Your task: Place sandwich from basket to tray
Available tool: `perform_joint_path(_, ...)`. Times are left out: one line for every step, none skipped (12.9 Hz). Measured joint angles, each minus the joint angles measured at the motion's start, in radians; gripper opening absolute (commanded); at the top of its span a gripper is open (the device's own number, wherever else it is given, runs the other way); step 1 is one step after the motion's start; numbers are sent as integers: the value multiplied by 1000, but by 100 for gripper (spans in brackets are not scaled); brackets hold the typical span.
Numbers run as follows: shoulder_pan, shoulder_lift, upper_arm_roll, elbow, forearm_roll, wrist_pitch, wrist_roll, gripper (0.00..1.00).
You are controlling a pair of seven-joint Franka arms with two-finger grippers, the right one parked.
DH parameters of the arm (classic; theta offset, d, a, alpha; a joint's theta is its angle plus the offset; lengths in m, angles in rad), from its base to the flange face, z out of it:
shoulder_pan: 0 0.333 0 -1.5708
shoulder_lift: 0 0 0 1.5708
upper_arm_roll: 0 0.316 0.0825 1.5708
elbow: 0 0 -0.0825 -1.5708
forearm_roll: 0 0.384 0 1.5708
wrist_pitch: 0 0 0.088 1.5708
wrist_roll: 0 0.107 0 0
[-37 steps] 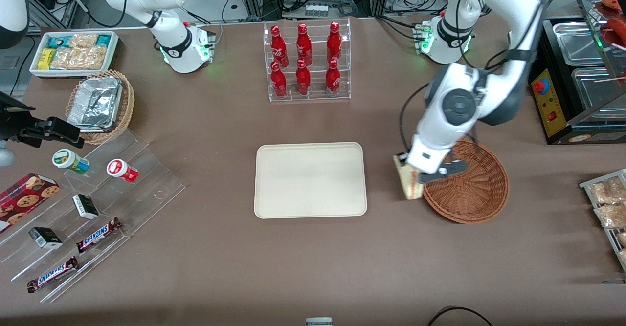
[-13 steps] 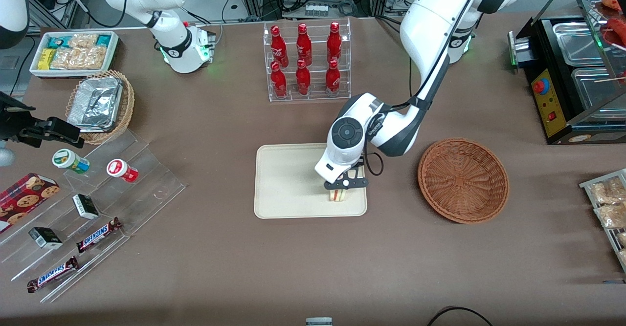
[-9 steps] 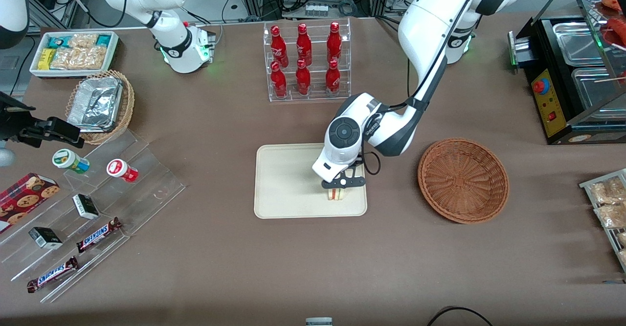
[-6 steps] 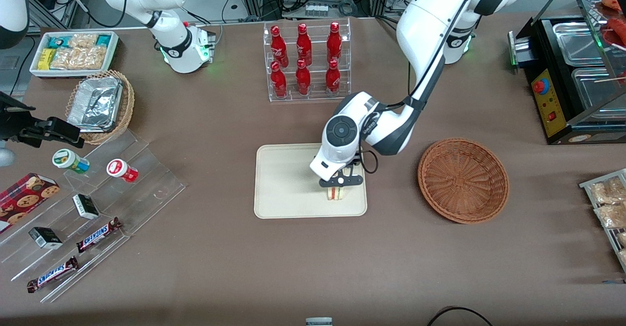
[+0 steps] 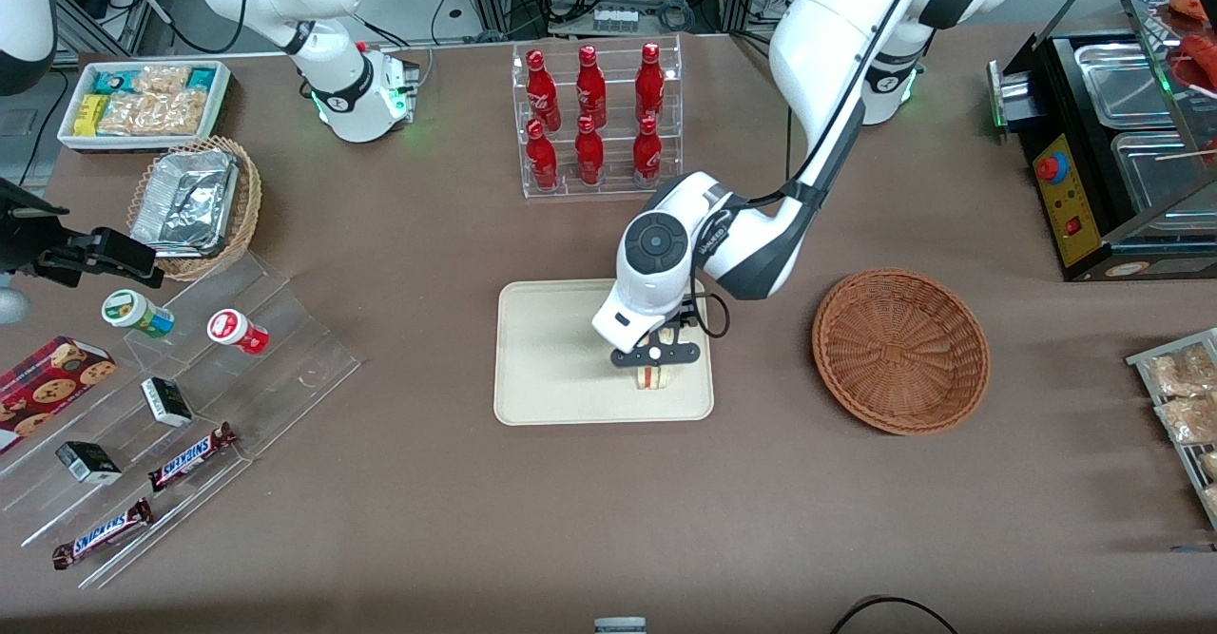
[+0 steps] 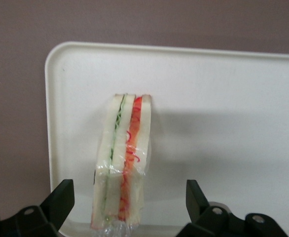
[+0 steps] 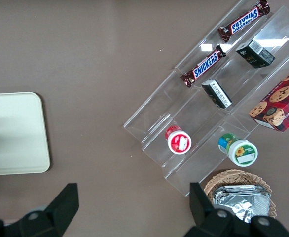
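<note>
The sandwich (image 5: 653,378) stands on edge on the cream tray (image 5: 561,358), near the tray's corner closest to the basket; in the left wrist view the sandwich (image 6: 122,158) is wrapped in clear film, with green and red filling lines, resting on the tray (image 6: 208,123). My left gripper (image 5: 655,356) hovers just above it, open, its black fingers (image 6: 60,197) spread wide apart on either side of the sandwich without touching it. The brown wicker basket (image 5: 900,351) sits empty beside the tray, toward the working arm's end.
A clear rack of red bottles (image 5: 594,121) stands farther from the front camera than the tray. A tiered acrylic stand with snack bars and cups (image 5: 181,406), a foil container in a lighter basket (image 5: 195,204) and a white snack bin (image 5: 143,102) lie toward the parked arm's end.
The gripper carried the sandwich from the basket to the tray, set it down and opened. Over the last second it has risen slightly, with the sandwich left standing on the tray.
</note>
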Motion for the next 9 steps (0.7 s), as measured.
perform_joint_path(8,-2,4,8,0,-1,0,100)
perform_joint_path(20,-6,6,14,0,-1,0,100)
perform_joint_path(34,-9,7,22,0,-1,0,100)
perform_joint_path(48,-13,8,33,0,-1,0,100)
perform_joint_path(71,-21,9,43,0,-4,0,100)
perform_joint_path(101,-34,10,47,0,-8,0,100)
perform_joint_path(135,-50,10,49,0,-11,1,100)
perform_joint_path(165,-67,10,50,0,-20,2,100)
perform_joint_path(190,-84,10,50,0,-40,3,100)
